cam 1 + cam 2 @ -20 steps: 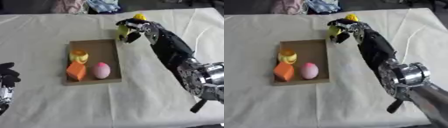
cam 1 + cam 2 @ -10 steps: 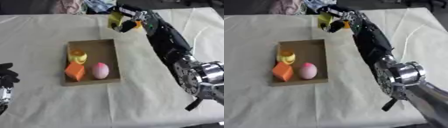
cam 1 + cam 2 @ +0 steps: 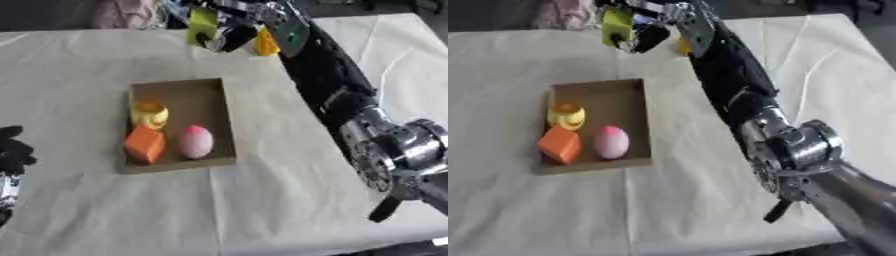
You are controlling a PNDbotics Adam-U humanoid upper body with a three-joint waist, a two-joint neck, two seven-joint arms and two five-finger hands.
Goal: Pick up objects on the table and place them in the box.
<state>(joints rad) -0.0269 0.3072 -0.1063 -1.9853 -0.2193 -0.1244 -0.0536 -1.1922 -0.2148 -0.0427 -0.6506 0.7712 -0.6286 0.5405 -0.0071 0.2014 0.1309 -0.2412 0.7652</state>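
A: Yellow-green block [image 3: 202, 26]?
B: Pinched in right hand [image 3: 229, 31], raised beyond box's [image 3: 227, 120] far edge.
A: Box?
B: 3 items: yellow cup [image 3: 150, 113], orange block [image 3: 144, 144], pink egg [image 3: 196, 141].
A: Left hand [image 3: 12, 152]?
B: Lower left, fingers relaxed.

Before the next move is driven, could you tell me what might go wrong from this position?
1. The right hand holds a yellow-green object high beyond the box; released there, it would probably land on the cloth, not inside.
2. The box's near half already holds an orange block, a pink egg-shaped piece and a yellow cup-like piece; a drop there could bounce off them.
3. A yellow object sits close behind the forearm and may get knocked.
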